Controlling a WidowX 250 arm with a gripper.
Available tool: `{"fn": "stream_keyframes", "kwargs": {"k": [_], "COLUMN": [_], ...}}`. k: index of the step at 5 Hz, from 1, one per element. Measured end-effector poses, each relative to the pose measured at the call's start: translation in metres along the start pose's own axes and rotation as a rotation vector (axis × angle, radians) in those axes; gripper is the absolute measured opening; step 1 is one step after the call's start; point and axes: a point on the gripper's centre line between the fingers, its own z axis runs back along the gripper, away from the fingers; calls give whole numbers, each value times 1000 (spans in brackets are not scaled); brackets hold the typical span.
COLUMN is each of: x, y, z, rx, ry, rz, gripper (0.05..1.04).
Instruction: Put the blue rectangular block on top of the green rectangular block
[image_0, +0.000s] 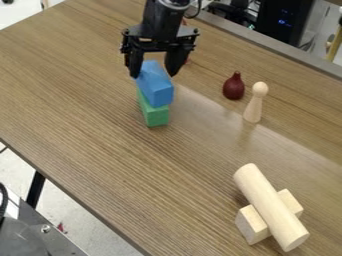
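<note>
Near 12 o'clock, the claw (155, 75) is spreading its 2 fingers wide, straddling but not gripping the blue block (157, 92) resting on the green block (156, 118).

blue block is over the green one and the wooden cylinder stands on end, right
The wooden cylinder isn't on end: the camera view shows it lying across a wood block. The blue block is over the green one.

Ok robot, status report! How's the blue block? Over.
Gripper open around blue block. Blue block on green block, slightly askew. Dark red toy off to the side.
</note>
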Motion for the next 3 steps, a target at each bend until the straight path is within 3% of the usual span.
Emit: {"fn": "stream_keyframes", "kwargs": {"k": [1, 3], "x": [-1, 20], "y": [-1, 5], "z": [0, 39], "rx": [-3, -138], "ry": [6, 40], "rz": [5, 67], "gripper": [999, 999]}}
